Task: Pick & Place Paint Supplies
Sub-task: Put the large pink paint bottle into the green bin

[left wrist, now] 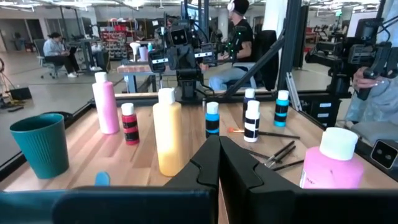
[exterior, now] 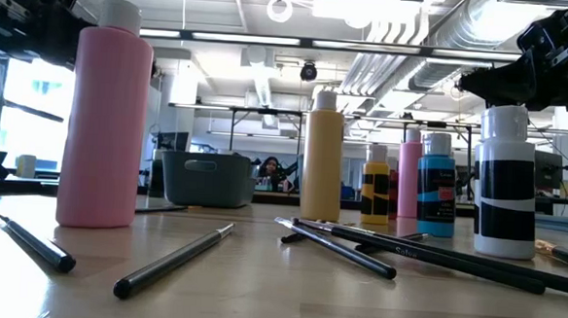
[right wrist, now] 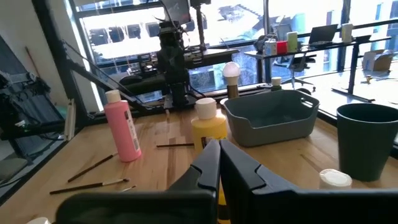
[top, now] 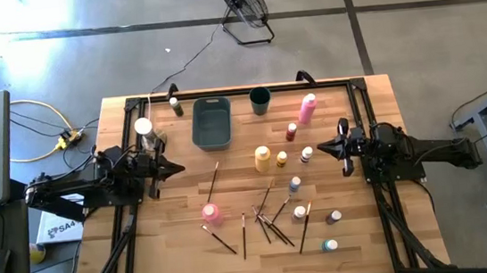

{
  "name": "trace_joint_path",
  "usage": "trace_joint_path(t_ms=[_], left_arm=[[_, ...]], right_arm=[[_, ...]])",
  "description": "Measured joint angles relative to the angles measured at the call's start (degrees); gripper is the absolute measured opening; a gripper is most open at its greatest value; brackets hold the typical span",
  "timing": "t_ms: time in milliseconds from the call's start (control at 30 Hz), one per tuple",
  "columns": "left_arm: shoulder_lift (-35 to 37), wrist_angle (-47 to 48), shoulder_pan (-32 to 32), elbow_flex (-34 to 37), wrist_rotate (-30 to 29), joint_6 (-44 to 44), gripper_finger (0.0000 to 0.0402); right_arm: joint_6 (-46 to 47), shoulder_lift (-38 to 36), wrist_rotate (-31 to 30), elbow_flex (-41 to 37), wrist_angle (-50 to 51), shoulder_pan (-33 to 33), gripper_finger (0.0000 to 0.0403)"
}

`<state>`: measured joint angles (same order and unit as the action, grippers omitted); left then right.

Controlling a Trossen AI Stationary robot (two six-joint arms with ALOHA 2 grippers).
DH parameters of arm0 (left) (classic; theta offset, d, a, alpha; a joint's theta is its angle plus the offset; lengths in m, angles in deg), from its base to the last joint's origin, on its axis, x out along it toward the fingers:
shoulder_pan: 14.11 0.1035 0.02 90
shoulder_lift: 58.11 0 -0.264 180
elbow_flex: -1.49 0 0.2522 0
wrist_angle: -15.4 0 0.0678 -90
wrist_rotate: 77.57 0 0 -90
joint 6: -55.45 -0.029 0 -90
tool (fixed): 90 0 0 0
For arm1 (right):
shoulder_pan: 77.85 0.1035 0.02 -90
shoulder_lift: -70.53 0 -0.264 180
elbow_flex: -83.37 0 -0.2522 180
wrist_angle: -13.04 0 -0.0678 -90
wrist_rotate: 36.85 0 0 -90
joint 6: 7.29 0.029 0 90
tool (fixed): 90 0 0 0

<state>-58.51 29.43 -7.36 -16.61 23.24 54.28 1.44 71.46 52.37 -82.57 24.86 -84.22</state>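
The wooden table point(top: 147, 253) is seen from above with both arms stretched in from its sides. The left claw point(top: 178, 169) is held above the table's left part, its fingers pressed together and nothing pinched; the right claw point(top: 322, 149) is held opposite, over the right part, likewise pressed together and empty.

A grey bin point(top: 211, 123) is set near the far edge, with a dark green cup point(top: 261, 100) beside it to the right. A white knob on a round tan base point(top: 143, 127) is placed left of the bin.

Of the paint supplies, a tall pink squeeze bottle point(top: 307, 108) is stood near the far right, well apart from a second pink bottle point(top: 212, 214) at the near left of centre. A tall yellow squeeze bottle point(top: 263, 159) is found at the centre, between the two claws, with a small yellow bottle point(top: 282, 160) just beside it. Small white-capped paint bottles are scattered over the right half: a red one point(top: 291, 132) near the tall pink bottle, a black-and-white one point(top: 306, 155), a blue one point(top: 295, 184), and a teal one point(top: 329, 246) near the front edge.

Thin dark-handled paintbrushes point(top: 274, 223) are strewn across the near middle, several crossed over one another; a single brush point(top: 213, 181) is laid apart, below the bin.
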Motion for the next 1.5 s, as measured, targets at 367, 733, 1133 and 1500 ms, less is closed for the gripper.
trace_joint_path(t_ms=[367,733,1133,1500], left_arm=[[0.0,-0.04,0.0,0.0,0.04,0.17,0.0],[0.0,-0.07,0.0,0.0,0.04,0.17,0.0],[0.0,-0.07,0.0,0.0,0.04,-0.02,0.0],[0.0,-0.38,0.0,0.0,-0.08,0.15,0.0]], right_arm=[[0.0,0.0,-5.16,0.0,-0.92,0.0,0.0003],[0.01,0.01,-4.87,0.0,-2.41,0.0,0.0003],[0.02,0.0,-4.85,0.02,-2.51,0.0,0.0003],[0.02,0.0,-4.83,0.0,-2.69,0.0,0.0003]])
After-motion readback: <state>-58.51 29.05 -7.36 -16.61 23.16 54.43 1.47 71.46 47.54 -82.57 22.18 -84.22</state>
